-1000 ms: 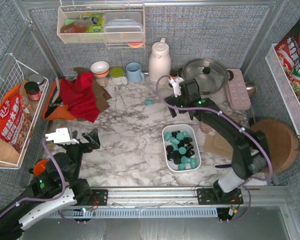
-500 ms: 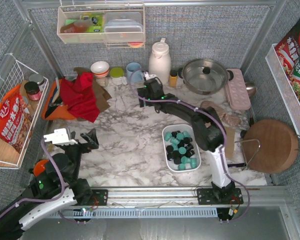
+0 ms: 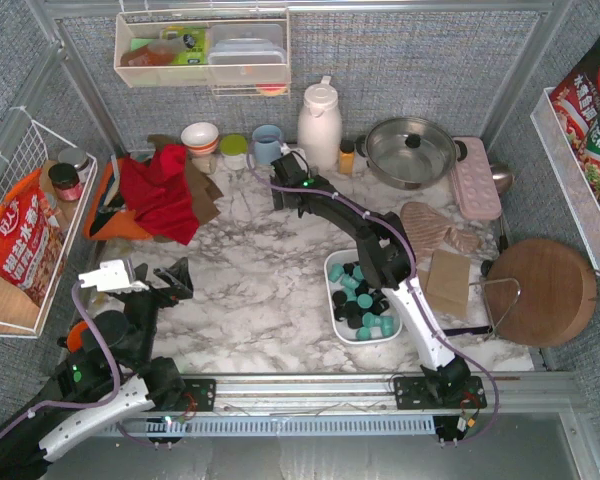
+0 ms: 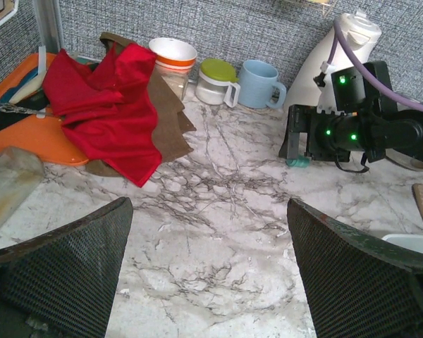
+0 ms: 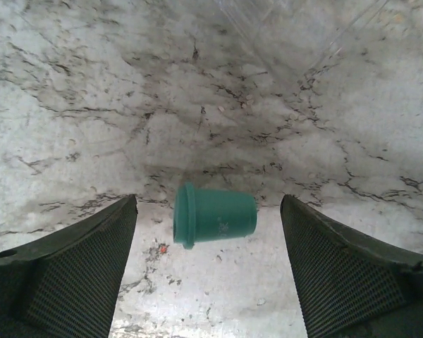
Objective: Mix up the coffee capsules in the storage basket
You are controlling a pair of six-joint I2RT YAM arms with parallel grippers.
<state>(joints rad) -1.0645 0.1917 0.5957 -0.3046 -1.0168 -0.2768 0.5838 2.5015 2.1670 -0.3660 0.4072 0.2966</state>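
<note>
Right pincer (image 3: 284, 190), jaws apart, hovers over a teal cup-shaped plastic capsule (image 5: 215, 216) lying sideways on the marbled surface (image 5: 324, 105); lower centred, close gently.

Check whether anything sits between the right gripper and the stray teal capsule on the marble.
Nothing visible does. The right gripper hangs open over the teal capsule, which lies on its side on bare marble between the fingers, touching neither.

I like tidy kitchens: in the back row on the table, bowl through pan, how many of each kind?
Bowl: 1
Cups: 2 (green-lidded cup, blue mug)
White jug: 1
Small bottle: 1
Lidded pan: 1
Total: 6
</note>
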